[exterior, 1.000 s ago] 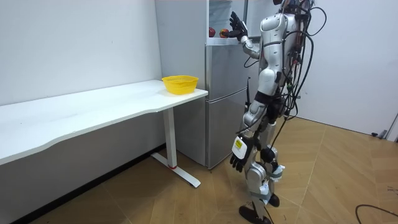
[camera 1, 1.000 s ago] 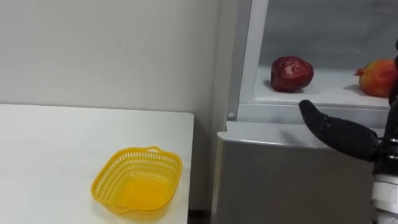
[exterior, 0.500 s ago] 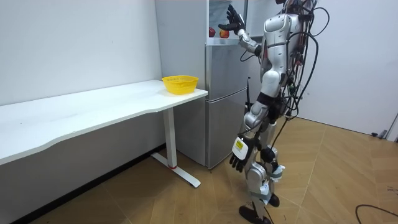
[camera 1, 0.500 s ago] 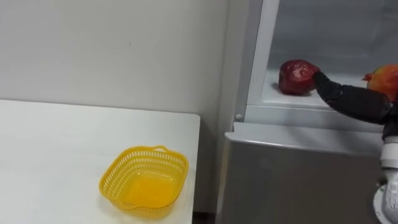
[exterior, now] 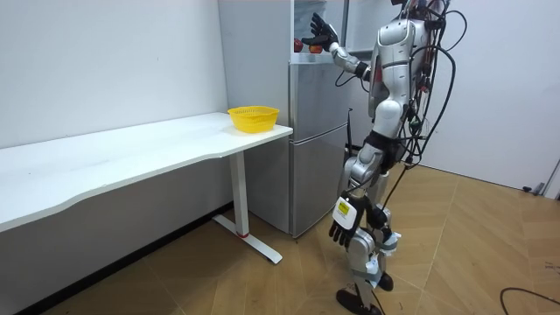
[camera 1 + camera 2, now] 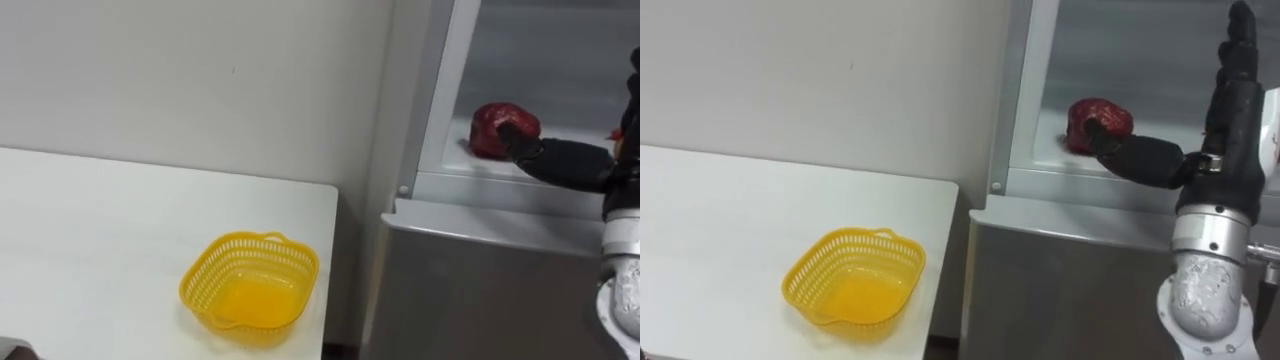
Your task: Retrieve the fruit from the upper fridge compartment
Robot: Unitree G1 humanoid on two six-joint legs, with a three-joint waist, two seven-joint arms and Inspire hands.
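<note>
Robot stands upright on the wood floor, squarely before the fridge (image 5: pixel 311 131). Its right arm is raised to the open upper compartment.

Task's thing: a dark red fruit (image 6: pixel 1098 118), round and lumpy. It sits on the white shelf of the upper fridge, near the shelf's front edge and toward the frame on the robot's left. It is not lifted and rests on the shelf.

Right hand (image 6: pixel 1228 135): released, nothing grasped. Fingers (image 6: pixel 1237 55) point straight up, held in front of the compartment and well apart from the fruit. Thumb (image 6: pixel 1135 155) is stretched sideways toward the fruit, with its tip lying over the fruit's front face. It looks to be touching; whether it presses I cannot tell. No part of the hand is curled round the fruit.

Left hand (image 5: pixel 343 223): hangs low beside the thigh, far below the fridge's upper compartment. Fingers are loose and hold nothing.

Lower fridge door (image 6: pixel 480 290): closed, grey, directly under the open shelf.

White table (image 6: pixel 100 230): butts up beside the fridge on the robot's left, against the wall.

Yellow basket (image 6: pixel 250 295): plastic mesh with nothing in it. It sits on the table at the corner nearest the fridge, well below the shelf level.
</note>
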